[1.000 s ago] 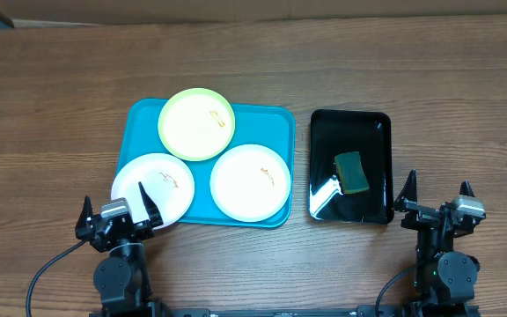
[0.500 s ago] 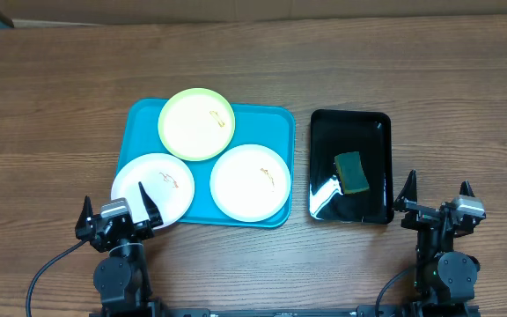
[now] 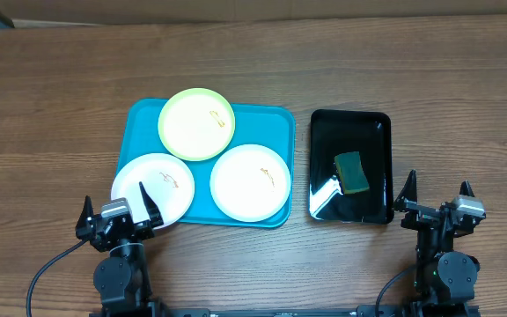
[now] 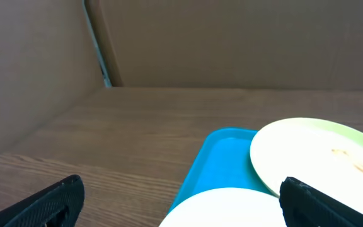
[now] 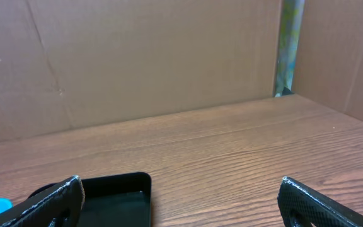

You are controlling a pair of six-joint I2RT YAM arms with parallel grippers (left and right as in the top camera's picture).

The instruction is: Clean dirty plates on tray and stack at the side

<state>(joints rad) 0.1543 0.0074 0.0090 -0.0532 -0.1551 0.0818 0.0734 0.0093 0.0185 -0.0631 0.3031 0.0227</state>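
Overhead | three round flat plates [image 3: 250, 181] on rimmed turquoise tray [image 3: 141, 123] | left fingers [image 3: 147, 204] wide, empty | right fingers [image 3: 407, 188] wide, empty

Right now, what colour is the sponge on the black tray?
Dark green sponge, clearest overhead.

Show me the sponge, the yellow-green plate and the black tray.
sponge [image 3: 351, 171], overhead view, middle of its green top.
yellow-green plate [image 3: 197, 123], overhead view, centre of its face.
black tray [image 3: 350, 128], overhead view, bare floor near its far end.
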